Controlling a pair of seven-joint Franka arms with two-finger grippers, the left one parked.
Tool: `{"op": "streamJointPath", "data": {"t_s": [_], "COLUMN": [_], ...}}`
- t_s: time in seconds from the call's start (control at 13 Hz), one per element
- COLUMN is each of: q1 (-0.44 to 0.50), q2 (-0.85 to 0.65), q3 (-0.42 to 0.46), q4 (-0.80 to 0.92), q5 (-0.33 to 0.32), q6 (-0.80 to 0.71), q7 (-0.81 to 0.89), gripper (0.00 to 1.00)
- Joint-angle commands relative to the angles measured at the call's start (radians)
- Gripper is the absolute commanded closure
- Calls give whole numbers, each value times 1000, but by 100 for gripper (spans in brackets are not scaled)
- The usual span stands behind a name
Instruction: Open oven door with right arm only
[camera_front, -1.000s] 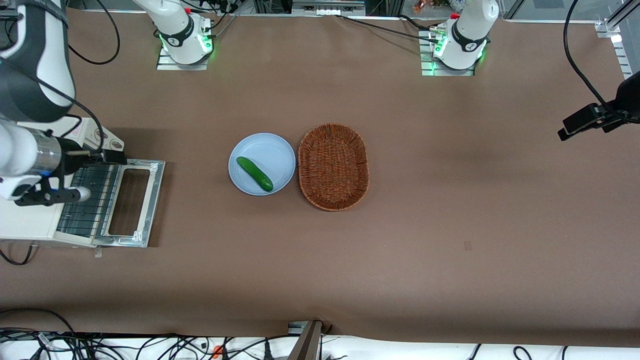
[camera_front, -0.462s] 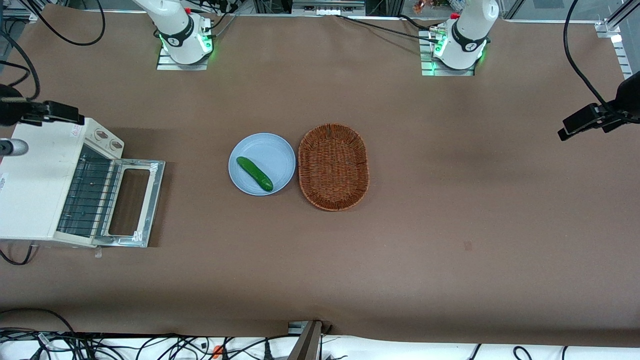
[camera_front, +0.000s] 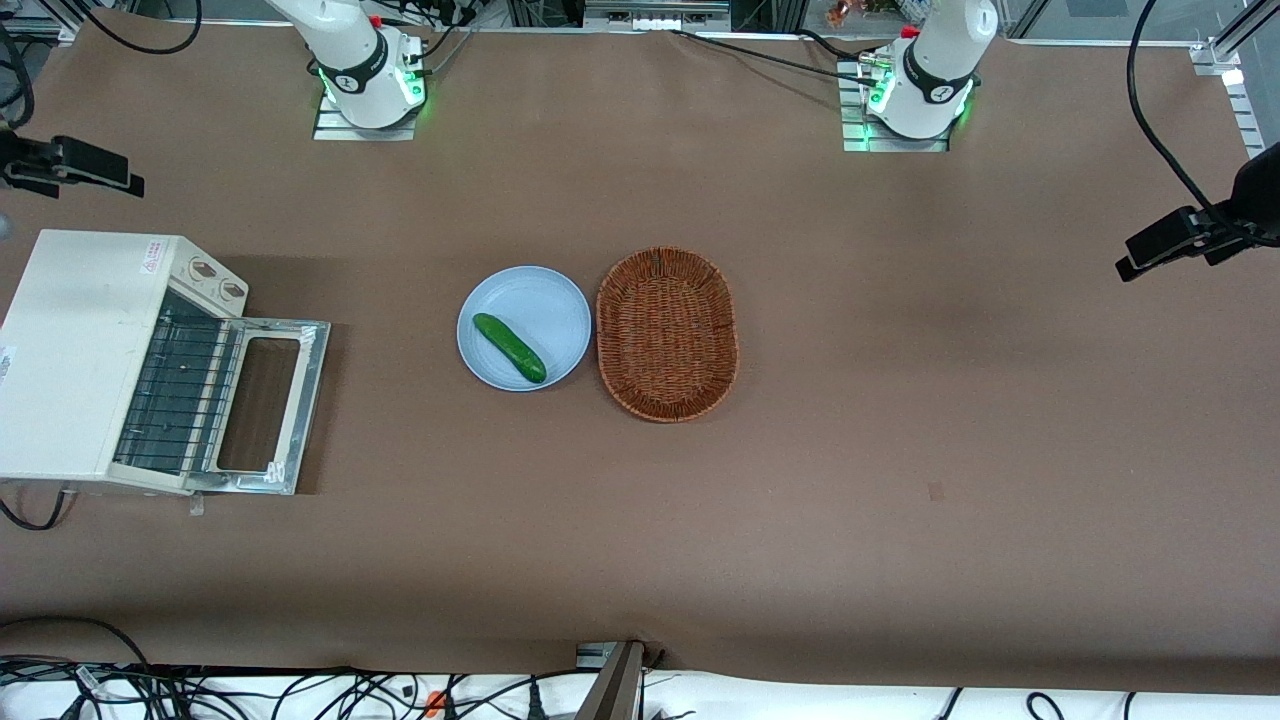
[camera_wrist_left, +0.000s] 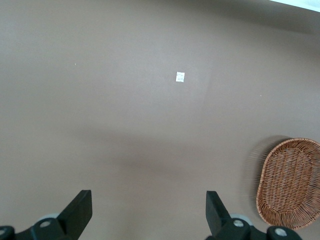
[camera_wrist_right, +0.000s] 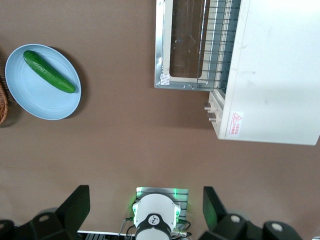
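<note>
— Where's the oven (camera_front: 85, 350) sitting?

— At the working arm's end of the bench (camera_front: 900, 450), about mid-height in the front view. It is cream-white, with two round knobs (camera_front: 218, 280) on the end of its face that is farther from the front camera.

— And the oven door (camera_front: 300, 400)?

— Fully down. It lies flat on the bench in front of the oven with its shiny inner face up, and the brown bench shows through the glass. The wire rack (camera_front: 180, 400) is in plain sight inside the opening.

— What about the gripper (camera_wrist_right: 144, 192)?

— It's spread wide and holds nothing. It hangs high over the bench, well apart from the door. Its wrist camera looks down on the oven, the door and the base of the right arm (camera_front: 355, 55). In the front view, a black part of that arm pokes in at the frame's edge, farther from the camera than the oven.

— Anything else out there?

— Near the middle of the frame, a pale blue plate (camera_front: 560, 310) holds a cucumber (camera_front: 510, 347) lying slantwise. A brown wicker basket (camera_front: 640, 280) sits just beside the plate, toward the parked arm's end.
</note>
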Motion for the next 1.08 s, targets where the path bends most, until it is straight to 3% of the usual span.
{"op": "streamJointPath", "data": {"t_s": [0.0,0.23,1.0], "q1": [-24,-83,-65], "q2": [-93,-113,-44], "q3": [23,89,103], "q4": [-92,-92,-7], "q5": [0,2,4], "q6": [31,26,54], "q7": [-6,-6,-5], "gripper": [0,0,0]}}
